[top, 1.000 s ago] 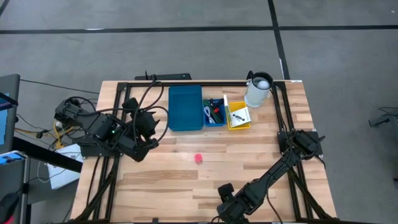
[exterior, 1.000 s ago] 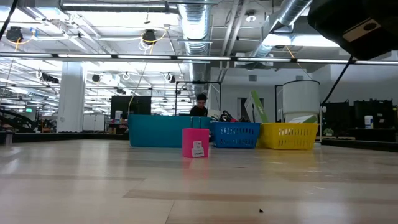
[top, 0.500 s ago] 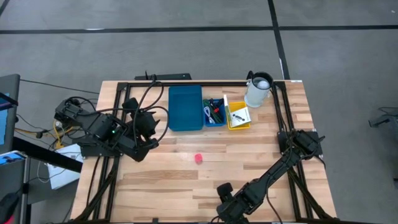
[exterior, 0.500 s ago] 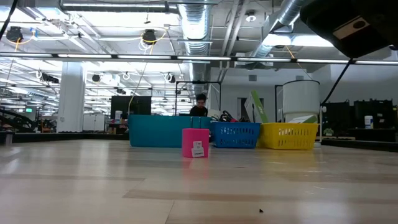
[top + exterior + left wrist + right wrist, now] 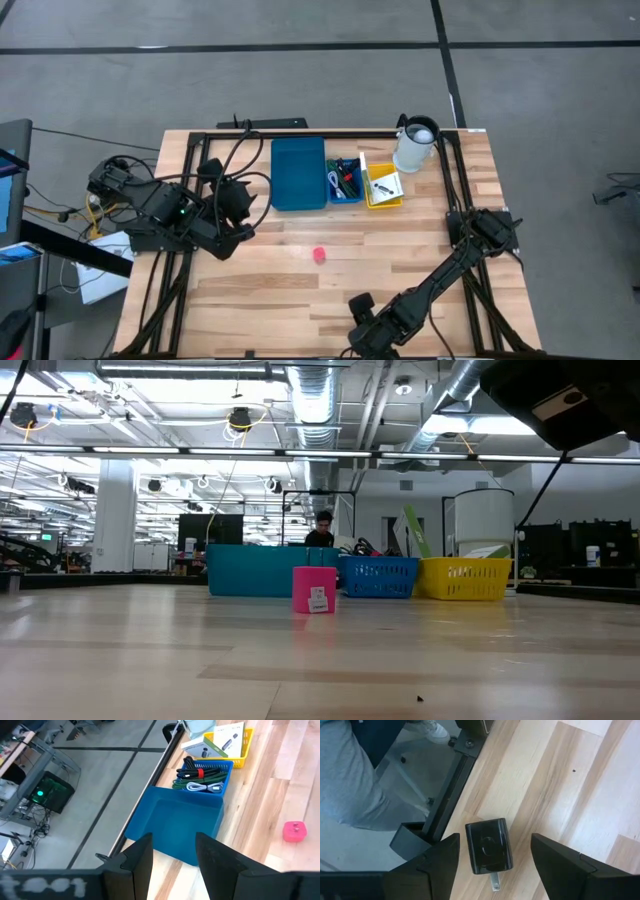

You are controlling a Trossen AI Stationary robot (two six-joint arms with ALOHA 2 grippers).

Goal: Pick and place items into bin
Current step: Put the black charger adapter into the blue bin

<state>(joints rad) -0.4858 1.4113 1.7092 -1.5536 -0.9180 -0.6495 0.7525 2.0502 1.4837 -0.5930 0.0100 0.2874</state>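
Observation:
A small pink-red piece stands on the table's middle; it also shows in the low view and the left wrist view. A small black block with a metal prong lies on the table near the near edge. My right gripper is open above it, one finger on either side and clear of it; it also shows in the high view. My left gripper is open and empty at the table's left. The blue bin stands at the far side.
Right of the blue bin stand a small blue basket with cables, a yellow basket with a white card and a white jug. A black frame rail runs along the near edge; a person's grey trouser leg stands beyond it.
My right arm has shifted a little toward the table's left, as the low view shows. The pink-red piece and the baskets have stayed where they were.

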